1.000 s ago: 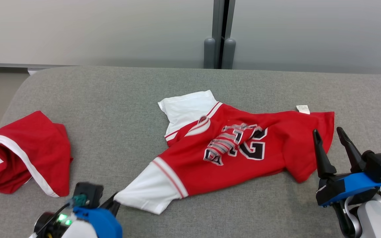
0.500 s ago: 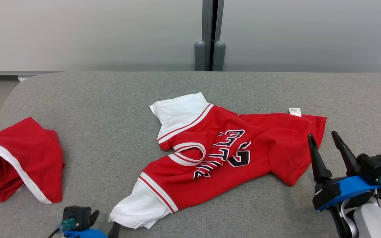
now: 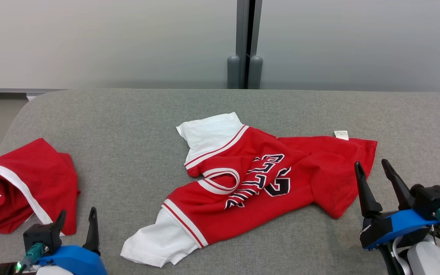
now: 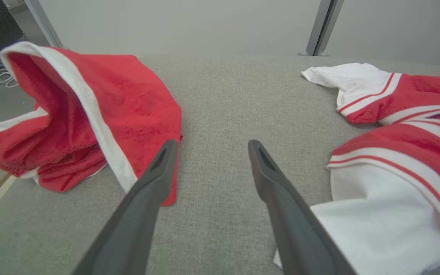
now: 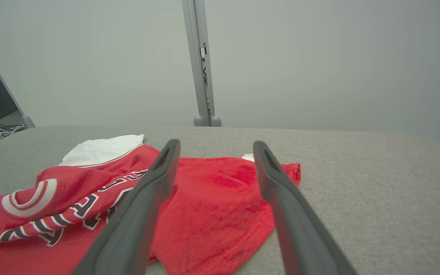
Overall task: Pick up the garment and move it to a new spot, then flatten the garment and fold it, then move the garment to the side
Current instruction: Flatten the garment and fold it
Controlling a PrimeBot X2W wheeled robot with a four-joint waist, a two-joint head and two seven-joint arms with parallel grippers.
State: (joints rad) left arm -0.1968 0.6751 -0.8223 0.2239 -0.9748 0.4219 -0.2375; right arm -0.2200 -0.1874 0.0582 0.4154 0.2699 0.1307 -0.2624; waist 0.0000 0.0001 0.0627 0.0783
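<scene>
Head view: a red jersey (image 3: 300,164) with white sleeves is seen lying crumpled near the middle of the grey padded surface (image 3: 128,114). Its black number print is creased, and a small white label (image 3: 341,134) shows at its far right corner. The left gripper (image 3: 78,214) is held wide open and empty, low between the jersey and the red shorts (image 3: 29,179) heaped at the left edge. The right gripper (image 3: 371,164) is likewise spread wide with nothing gripped, just beside the jersey's right hem.
</scene>
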